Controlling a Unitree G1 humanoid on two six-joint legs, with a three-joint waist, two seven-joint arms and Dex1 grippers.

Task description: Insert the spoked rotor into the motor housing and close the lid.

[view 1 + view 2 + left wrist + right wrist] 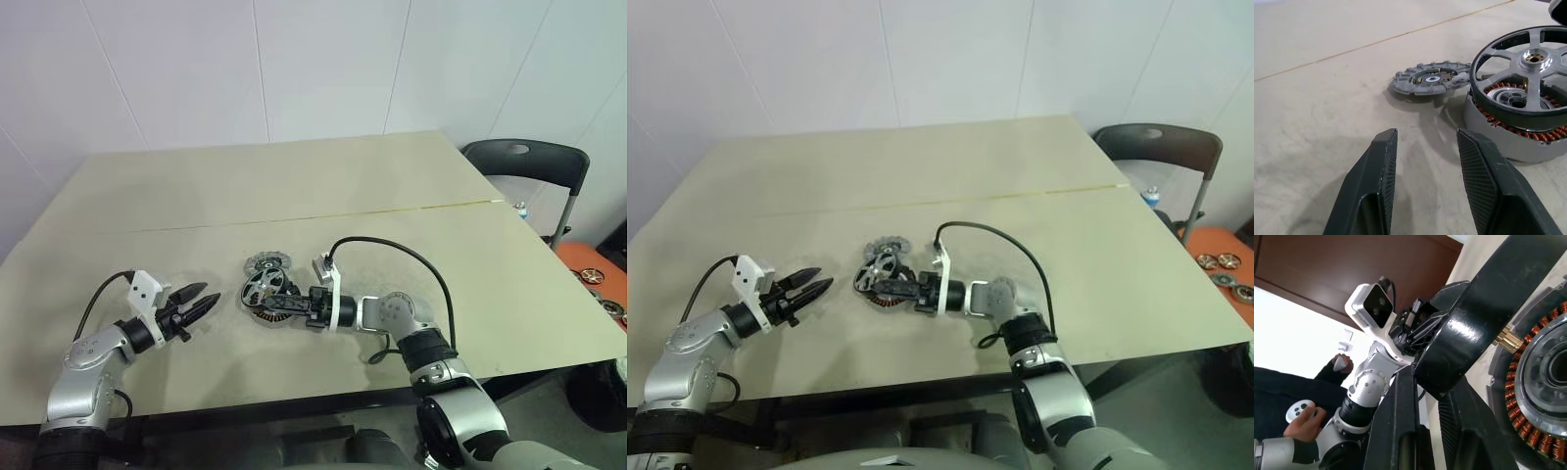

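The spoked rotor (261, 290), a black ring with silver spokes, hangs tilted just over the motor housing (271, 318), whose copper windings (1508, 129) show beneath it. My right gripper (278, 301) reaches in from the right and is shut on the rotor's black rim (1484, 313). The lid (266, 262), a grey disc with a notched rim, lies flat on the table just behind the housing. My left gripper (199, 303) stands open to the left of the housing, apart from it, with nothing between its fingers (1382, 166).
The beige table (294, 186) has a seam line running across its middle. A dark folding chair (529, 162) stands at the back right, and more round motor parts (598, 279) lie on an orange surface beyond the right edge. A person's hands (1303, 413) hold a controller.
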